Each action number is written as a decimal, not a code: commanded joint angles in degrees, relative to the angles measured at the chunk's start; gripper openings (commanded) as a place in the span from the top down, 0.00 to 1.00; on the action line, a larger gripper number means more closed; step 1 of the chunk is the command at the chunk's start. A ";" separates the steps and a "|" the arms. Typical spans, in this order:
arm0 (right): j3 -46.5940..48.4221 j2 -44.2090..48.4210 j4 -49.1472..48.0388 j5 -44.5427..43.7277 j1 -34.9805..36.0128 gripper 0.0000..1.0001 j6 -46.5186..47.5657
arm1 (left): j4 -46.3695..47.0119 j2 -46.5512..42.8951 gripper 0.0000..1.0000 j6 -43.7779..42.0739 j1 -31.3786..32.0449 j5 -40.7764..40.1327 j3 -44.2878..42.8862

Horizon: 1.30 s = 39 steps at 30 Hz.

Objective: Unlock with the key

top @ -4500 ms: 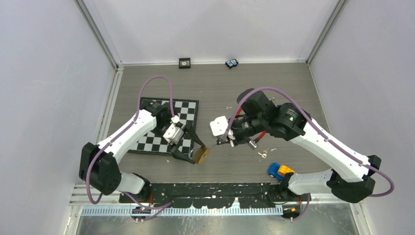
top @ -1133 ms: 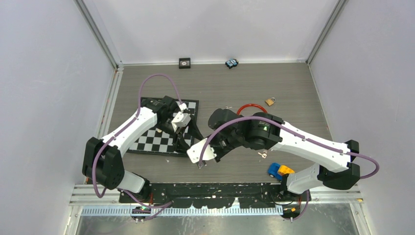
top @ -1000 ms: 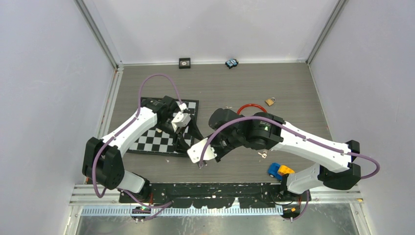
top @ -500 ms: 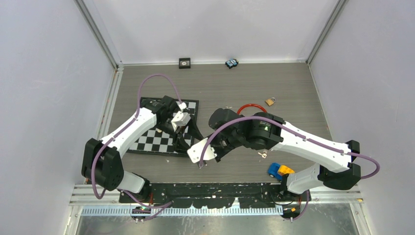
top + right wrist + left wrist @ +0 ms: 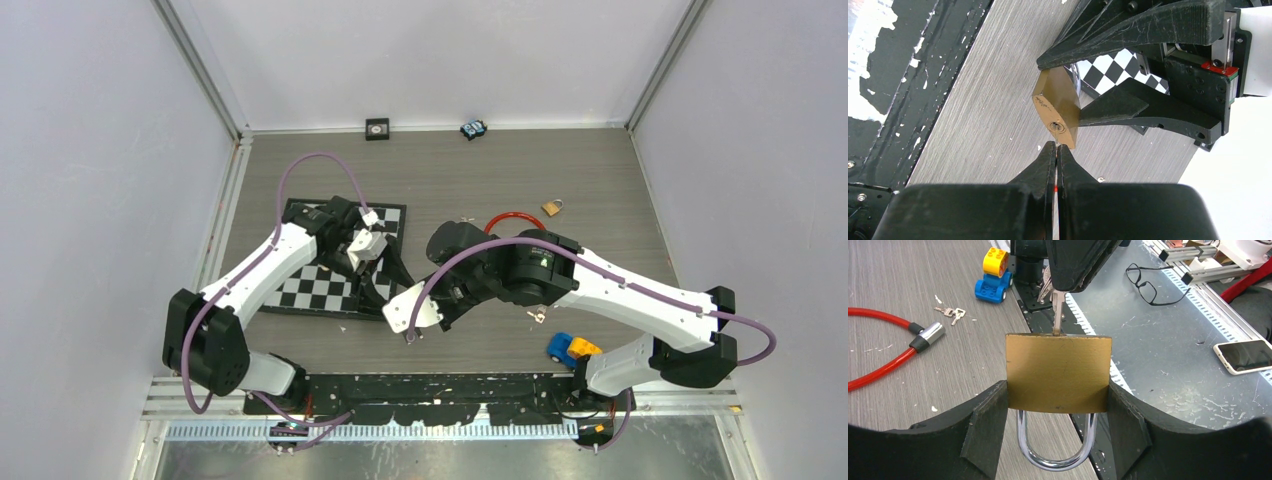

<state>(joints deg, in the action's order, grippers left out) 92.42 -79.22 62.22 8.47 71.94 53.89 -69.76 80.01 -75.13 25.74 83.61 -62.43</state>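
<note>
Currently: my left gripper clamped on brass padlock, shackle toward wrist, near chessboard edge. My right gripper pinched shut on key, blade tip meeting padlock's keyhole face.

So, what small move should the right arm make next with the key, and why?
Probably nudge the key onto the keyhole, then push in. The right gripper holds the key tip at the brass padlock, clamped by the left gripper, but the keyhole looks empty.
</note>
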 commanded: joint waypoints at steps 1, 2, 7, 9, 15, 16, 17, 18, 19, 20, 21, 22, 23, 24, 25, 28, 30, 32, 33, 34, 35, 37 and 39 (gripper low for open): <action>1.93 1.16 -0.80 0.74 0.40 0.99 -0.26 | 0.49 -1.79 1.00 0.58 -0.34 14.47 -0.58; 2.09 1.13 -0.73 0.77 0.39 0.99 -0.34 | 0.45 -1.75 1.00 0.60 -0.34 14.48 -0.63; 2.28 1.31 -0.68 0.86 0.39 0.99 -0.36 | 0.43 -1.71 1.00 0.69 -0.34 14.48 -0.67; 2.44 1.39 -0.62 0.90 0.39 0.99 -0.43 | 0.43 -1.58 1.00 0.69 -0.34 14.54 -0.60; 2.85 1.53 -0.55 1.35 0.37 1.00 -0.78 | 0.42 -1.37 1.00 0.84 -0.34 14.47 -0.78; 2.84 1.46 -0.53 1.39 0.31 0.99 -0.80 | 0.49 -1.35 1.00 0.86 -0.34 14.47 -0.76; 2.83 1.52 -0.60 1.31 0.31 0.99 -0.80 | 0.42 -1.42 1.00 0.87 -0.34 14.47 -0.76; 2.91 1.51 -0.59 1.37 0.30 0.99 -0.80 | 0.41 -1.38 1.00 0.87 -0.34 14.47 -0.80; 2.98 1.46 -0.66 1.19 0.30 0.99 -0.92 | 0.45 -1.46 1.00 0.84 -0.34 14.47 -0.69; 3.07 1.40 -0.90 1.08 0.30 1.00 -1.04 | 0.43 -1.49 1.00 0.84 -0.34 14.52 -0.70; 3.23 1.23 -0.88 1.03 0.30 1.00 -1.14 | 0.45 -1.55 1.00 0.82 -0.34 14.50 -0.67; 3.33 1.26 -0.94 1.13 0.30 0.99 -1.22 | 0.46 -1.60 1.00 0.91 -0.34 14.48 -0.69; 3.45 1.20 -0.88 1.42 0.30 0.99 -1.44 | 0.42 -1.61 1.00 0.86 -0.34 14.47 -0.71; 3.59 1.11 -0.87 1.58 0.30 0.99 -1.50 | 0.46 -1.59 1.00 0.93 -0.34 14.47 -0.75; 3.64 1.02 -0.86 1.63 0.30 0.99 -1.50 | 0.45 -1.58 1.00 0.93 -0.34 14.47 -0.68; 3.22 0.89 -0.81 1.68 0.30 0.99 -1.43 | 0.50 -1.77 1.00 0.96 -0.34 14.48 -0.81; 2.44 0.99 -1.08 1.45 0.30 0.99 -1.27 | 0.44 -2.07 1.00 0.96 -0.34 14.47 -0.70; 1.83 1.13 -1.34 0.70 0.30 0.99 -0.99 | 0.47 -2.19 1.00 1.00 -0.34 14.48 -0.64; 1.52 1.23 -1.39 0.52 0.24 0.99 -0.90 | 0.43 -2.16 1.00 1.02 -0.34 14.52 -0.64; 1.31 1.32 -1.52 0.42 0.22 0.99 -0.89 | 0.46 -2.18 1.00 1.04 -0.34 14.54 -0.70; 1.09 1.46 -1.72 0.18 0.14 0.99 -0.97 | 0.49 -2.14 1.00 1.02 -0.34 14.51 -0.71; 0.35 1.88 -2.53 -0.96 -0.07 0.99 -1.18 | 0.49 -1.99 1.00 1.03 -0.41 14.46 -0.77; -0.75 2.55 -3.80 -1.98 -0.75 0.99 -1.64 | 0.55 -1.85 1.00 1.04 -0.54 14.41 -0.85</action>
<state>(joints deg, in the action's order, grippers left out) 93.06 -79.09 61.47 8.73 71.88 53.23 -69.63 80.01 -74.94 25.74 83.61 -62.43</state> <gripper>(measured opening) 0.046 0.668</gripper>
